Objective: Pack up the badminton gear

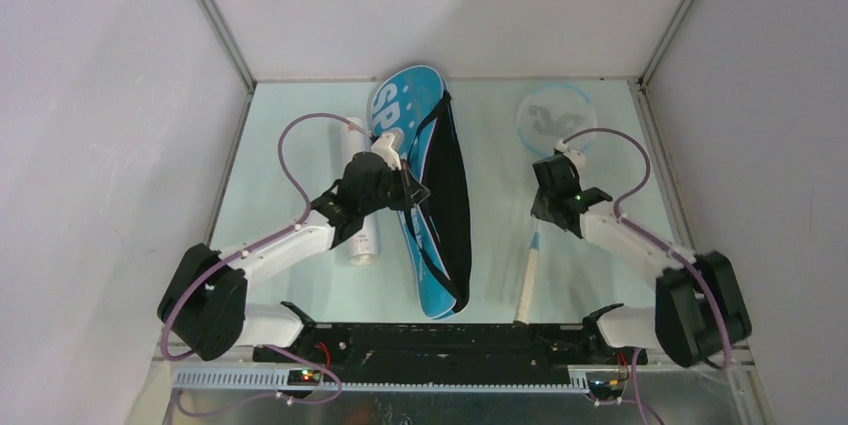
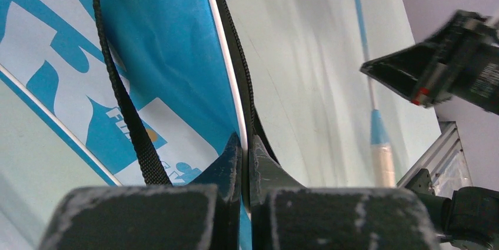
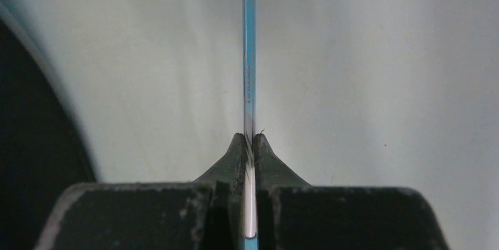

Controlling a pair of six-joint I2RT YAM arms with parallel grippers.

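Note:
The blue "SPORT" bag (image 1: 425, 245) lies lengthwise mid-table, its black strap (image 2: 123, 103) running across the top. My left gripper (image 1: 412, 188) (image 2: 246, 144) is shut on the bag's white-piped edge (image 2: 226, 67), beside the zipper. A long white tube (image 1: 363, 243) lies left of the bag, partly under my left arm. To the right of the bag lies a racket with its round head (image 1: 555, 113) at the far end and its cream handle (image 1: 527, 285) (image 2: 382, 165) near me. My right gripper (image 1: 541, 207) (image 3: 249, 141) is shut on its thin blue shaft (image 3: 249, 56).
White walls close in the table on the left, the back and the right. A black rail (image 1: 450, 337) with the arm bases runs along the near edge. The bag's black side (image 3: 35, 144) shows dark to the left of my right gripper.

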